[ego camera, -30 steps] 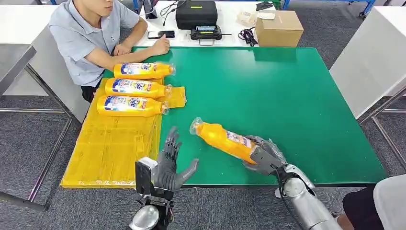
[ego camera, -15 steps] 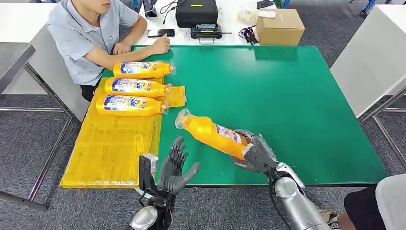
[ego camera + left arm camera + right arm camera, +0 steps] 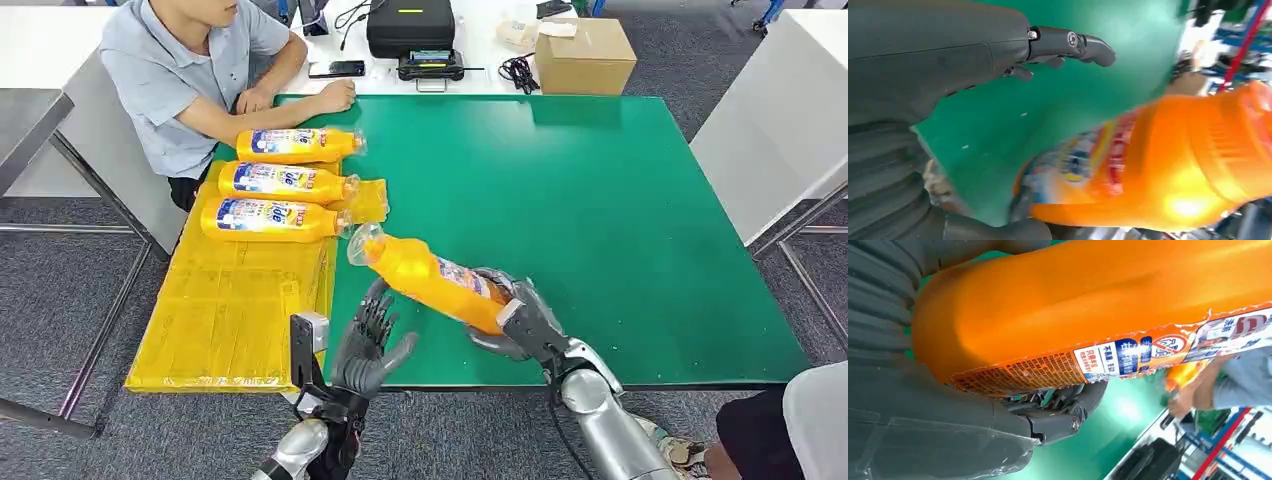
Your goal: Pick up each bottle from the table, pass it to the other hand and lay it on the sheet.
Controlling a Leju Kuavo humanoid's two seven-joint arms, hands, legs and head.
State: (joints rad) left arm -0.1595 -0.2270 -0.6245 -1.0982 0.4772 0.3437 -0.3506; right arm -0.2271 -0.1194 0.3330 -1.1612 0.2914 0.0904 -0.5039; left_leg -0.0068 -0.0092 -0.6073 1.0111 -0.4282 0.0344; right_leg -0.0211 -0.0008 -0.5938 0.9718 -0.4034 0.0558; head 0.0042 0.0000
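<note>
My right hand (image 3: 520, 320) grips the base of an orange bottle (image 3: 430, 277) and holds it above the green table (image 3: 600, 200), its clear cap pointing toward the yellow sheet (image 3: 230, 300). The same bottle (image 3: 1088, 305) shows close up in the right wrist view. Just under the bottle's neck my left hand (image 3: 365, 345) is open, fingers spread, apart from it. In the left wrist view the bottle (image 3: 1158, 165) hangs close to the left hand's fingers (image 3: 1068, 42). Three more orange bottles (image 3: 275, 183) lie side by side at the far end of the sheet.
A person (image 3: 190, 70) sits at the far left corner with a forearm resting on the table. Behind the table stand a black case (image 3: 412, 28) and a cardboard box (image 3: 583, 55). A white table (image 3: 780, 120) is on the right.
My right hand has carried the bottle leftward and away from me, so its cap now nears the sheet's edge. The left hand has lowered slightly under the bottle.
</note>
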